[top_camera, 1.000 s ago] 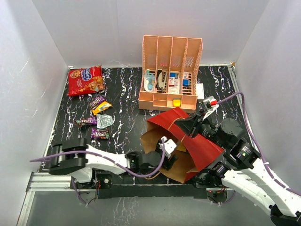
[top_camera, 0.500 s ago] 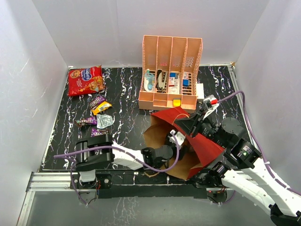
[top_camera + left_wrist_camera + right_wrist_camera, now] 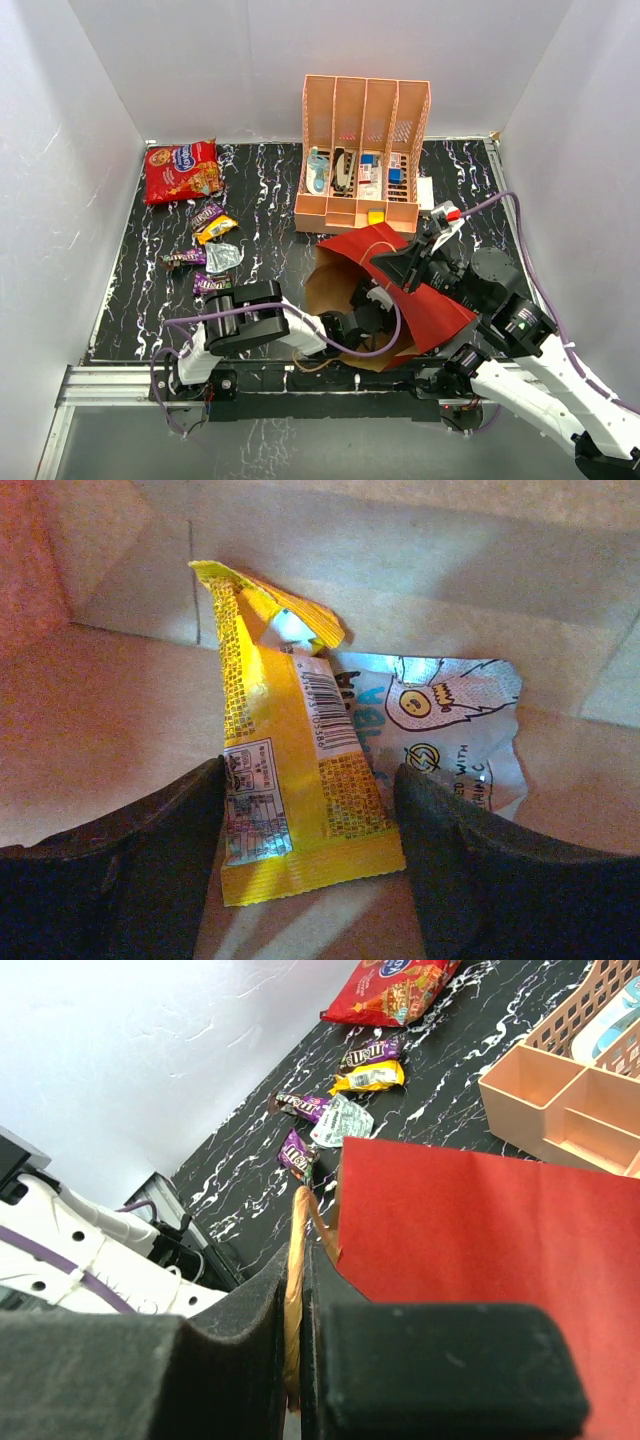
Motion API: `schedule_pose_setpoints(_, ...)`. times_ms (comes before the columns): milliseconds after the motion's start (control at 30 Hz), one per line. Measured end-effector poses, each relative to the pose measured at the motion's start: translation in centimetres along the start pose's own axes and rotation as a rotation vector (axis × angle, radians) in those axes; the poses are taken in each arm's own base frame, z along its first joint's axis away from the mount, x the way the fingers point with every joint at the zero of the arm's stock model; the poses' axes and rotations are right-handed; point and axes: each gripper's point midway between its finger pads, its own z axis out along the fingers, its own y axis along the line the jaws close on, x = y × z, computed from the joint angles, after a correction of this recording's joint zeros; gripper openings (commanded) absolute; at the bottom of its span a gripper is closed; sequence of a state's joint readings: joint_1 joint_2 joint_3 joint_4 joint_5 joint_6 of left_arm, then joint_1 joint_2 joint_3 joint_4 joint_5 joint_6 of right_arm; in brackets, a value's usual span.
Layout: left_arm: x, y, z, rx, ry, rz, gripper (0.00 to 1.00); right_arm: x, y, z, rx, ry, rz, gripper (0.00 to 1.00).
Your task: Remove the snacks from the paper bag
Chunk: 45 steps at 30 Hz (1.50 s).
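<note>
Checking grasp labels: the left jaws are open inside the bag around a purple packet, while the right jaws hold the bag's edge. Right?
Not quite. The packet between the open left jaws is yellow, not purple; the left wrist view shows it. The rest stands: they are inside the bag, and the right jaws hold its edge.

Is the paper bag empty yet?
Not empty: a yellow packet and a white packet lie inside the paper bag.
</note>
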State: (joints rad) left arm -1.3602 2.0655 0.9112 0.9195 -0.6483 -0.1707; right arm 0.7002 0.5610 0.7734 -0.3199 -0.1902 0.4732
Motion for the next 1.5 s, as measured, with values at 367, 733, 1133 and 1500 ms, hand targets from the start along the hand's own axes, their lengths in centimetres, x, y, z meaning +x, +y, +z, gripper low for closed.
schedule_pose_setpoints(367, -0.2, 1.4, -0.6, 0.002, 0.009, -0.009, 0.37, -0.3, 0.1, -0.5, 0.004, -0.007, -0.001, 0.08)
schedule_pose_setpoints(733, -3.6, 2.1, -4.7, 0.086, 0.028, -0.045, 0.26, -0.7, 0.0, -1.1, 0.015, -0.030, -0.004, 0.08)
schedule_pose_setpoints(1133, -6.9, 3.5, -12.4, 0.233, 0.087, -0.157, 0.23, -0.8, -0.6, -2.0, 0.057, -0.049, -0.005, 0.08)
schedule_pose_setpoints(1500, -12.1, 7.5, -20.8, 0.297, 0.032, -0.244, 0.22, -0.4, -1.3, -1.7, 0.084, -0.041, -0.015, 0.08)
